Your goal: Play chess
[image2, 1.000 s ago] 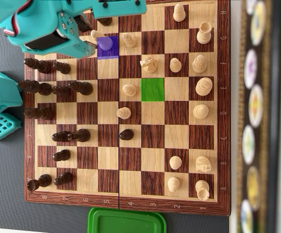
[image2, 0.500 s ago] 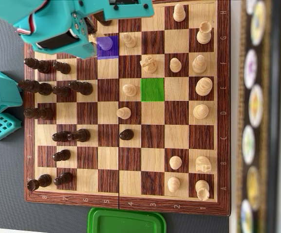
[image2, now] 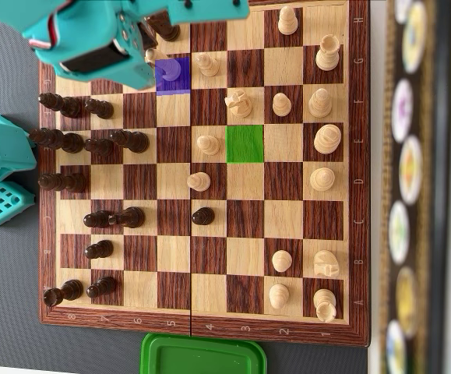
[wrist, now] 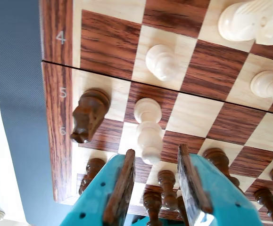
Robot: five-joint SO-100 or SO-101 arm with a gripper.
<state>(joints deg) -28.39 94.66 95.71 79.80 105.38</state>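
Several dark pawns [wrist: 167,188] crowd the board edge under the teal gripper [wrist: 156,184], and a dark knight [wrist: 89,114] stands just left of it in the wrist view. Its jaws are spread, holding nothing. The pale bishop [wrist: 148,129] stands upright just ahead of the fingertips, on the purple-marked square [image2: 172,75] of the chessboard [image2: 244,195]; a green square [image2: 244,143] lies well apart.

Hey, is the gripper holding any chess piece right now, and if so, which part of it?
Nothing is held. In the wrist view the gripper is open, and the light piece stands free just ahead of its fingertips.
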